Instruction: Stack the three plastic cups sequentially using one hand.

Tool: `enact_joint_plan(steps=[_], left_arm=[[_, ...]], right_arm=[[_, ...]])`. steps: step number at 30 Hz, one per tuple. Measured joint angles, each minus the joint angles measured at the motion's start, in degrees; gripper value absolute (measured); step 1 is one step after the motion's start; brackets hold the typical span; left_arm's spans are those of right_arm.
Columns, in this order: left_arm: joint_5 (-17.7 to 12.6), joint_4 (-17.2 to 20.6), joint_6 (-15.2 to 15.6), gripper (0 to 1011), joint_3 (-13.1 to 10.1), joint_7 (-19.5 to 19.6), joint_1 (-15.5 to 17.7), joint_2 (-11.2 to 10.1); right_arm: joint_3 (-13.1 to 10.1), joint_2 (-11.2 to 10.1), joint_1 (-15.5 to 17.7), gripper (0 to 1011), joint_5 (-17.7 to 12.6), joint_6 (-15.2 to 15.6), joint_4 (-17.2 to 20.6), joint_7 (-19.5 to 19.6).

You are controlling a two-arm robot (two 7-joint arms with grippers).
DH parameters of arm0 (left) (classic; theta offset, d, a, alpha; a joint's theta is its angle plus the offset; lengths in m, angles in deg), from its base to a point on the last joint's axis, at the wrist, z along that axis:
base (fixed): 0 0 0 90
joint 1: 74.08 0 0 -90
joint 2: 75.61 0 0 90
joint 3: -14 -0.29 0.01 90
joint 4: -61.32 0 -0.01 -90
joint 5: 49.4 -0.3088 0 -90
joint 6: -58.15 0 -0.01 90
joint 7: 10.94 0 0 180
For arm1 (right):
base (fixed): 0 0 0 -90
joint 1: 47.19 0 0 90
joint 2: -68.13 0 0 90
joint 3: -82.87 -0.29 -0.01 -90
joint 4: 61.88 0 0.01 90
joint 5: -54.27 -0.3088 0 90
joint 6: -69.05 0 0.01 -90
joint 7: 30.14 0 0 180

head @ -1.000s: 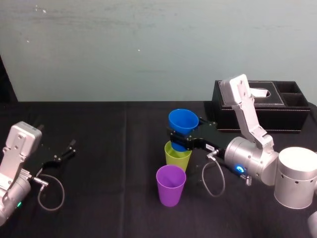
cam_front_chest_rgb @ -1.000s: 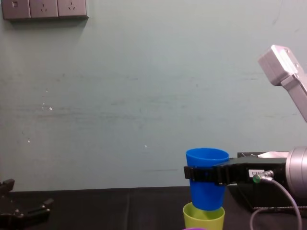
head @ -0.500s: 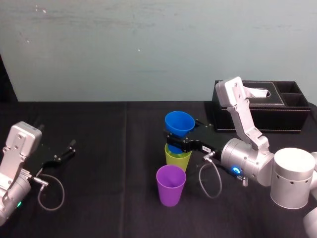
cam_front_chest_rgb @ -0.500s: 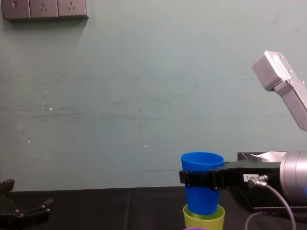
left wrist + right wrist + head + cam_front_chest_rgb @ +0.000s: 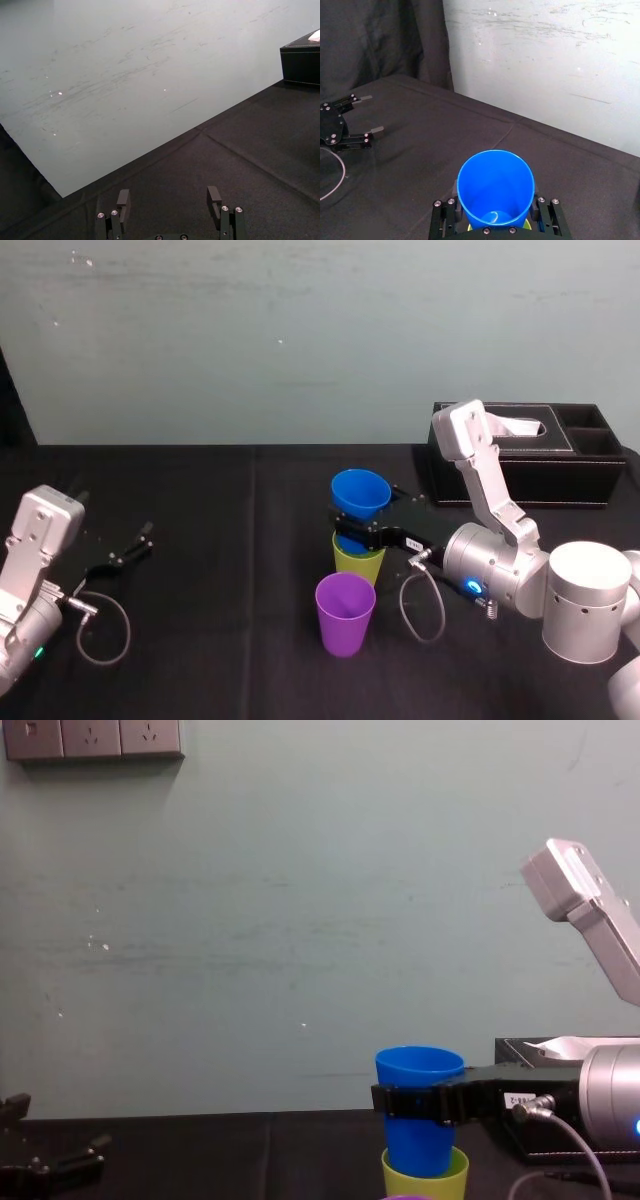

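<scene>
The right gripper (image 5: 355, 532) is clamped round the middle of the blue cup (image 5: 360, 495), holding it upright over the lime-green cup (image 5: 358, 562) near the middle of the black worktop (image 5: 220, 620); the purple cup (image 5: 345, 615) stands alone just beside the green one, on its near-edge side, mouth up; seen side-on from the chest, the blue cup's base is sunk into the green cup's mouth while most of its wall stands above that rim, a depth the head view does not make plain; the right wrist view looks straight down into the blue cup, with slivers of green at either side beneath it; a black tissue box (image 5: 590, 470) sits at the far right corner, well apart from the cups; the left gripper (image 5: 169, 200) rests low by the left edge, and its wrist view shows its fingers spread wide with nothing between them
</scene>
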Motion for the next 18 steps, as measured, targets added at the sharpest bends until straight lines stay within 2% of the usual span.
enact_joint_plan(steps=[18], left_arm=[[0.0, 0.0, 0.0, 1000, 0.0, 0.0, 0.0, 0.0]], right_arm=[[0.1, 0.3, 0.3, 735, 0.2, -0.9, -1.3, 0.0]])
